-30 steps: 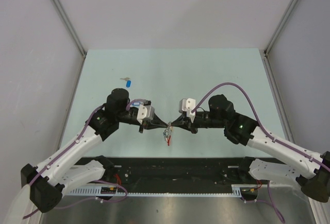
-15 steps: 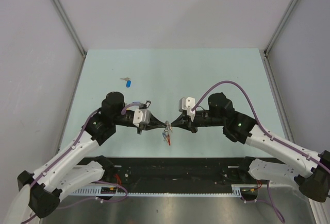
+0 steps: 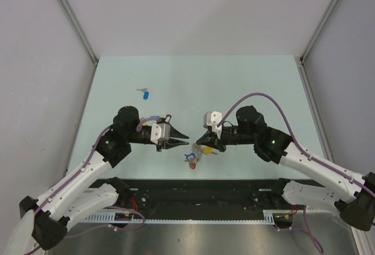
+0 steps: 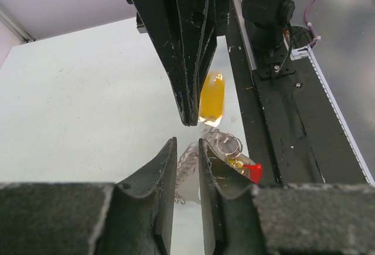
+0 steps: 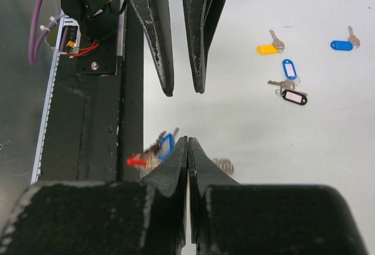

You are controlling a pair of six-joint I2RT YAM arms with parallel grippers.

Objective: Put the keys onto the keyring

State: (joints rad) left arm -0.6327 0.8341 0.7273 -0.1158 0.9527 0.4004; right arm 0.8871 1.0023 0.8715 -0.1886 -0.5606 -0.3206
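- The left gripper (image 4: 186, 145) is seen with its jaws a little apart and nothing between them. The metal links are only glimpsed through the gap, beyond the tips.
- The right gripper (image 5: 187, 143) is pressed fully together, facing the left one, with the two sets of tips near but not touching.
- The keyring (image 3: 193, 157) is found dangling just under those closed right tips, apparently pinched by a link. The contact itself is hidden.
- A yellow-tagged key (image 4: 212, 98) and a blue-tagged key (image 5: 167, 146) are bunched with the red arc (image 4: 252, 172). The bunch is blurred, so it cannot be told whether both are properly threaded.
- More keys are spotted on the table (image 3: 246, 85), well apart from the ring: a yellow key (image 5: 266, 48), a blue key (image 5: 340, 44), and a blue-and-black pair (image 5: 289, 83) lying together.
- The step in hand is judged to be the gap between threadings, with the task partly done at best.
- Next, a loose key would be fetched by the free left gripper and gripped by its tag so the hole is exposed, while the ring's open end is presented by the right.
- Trouble is to be expected in pinching such flat keys off the table.
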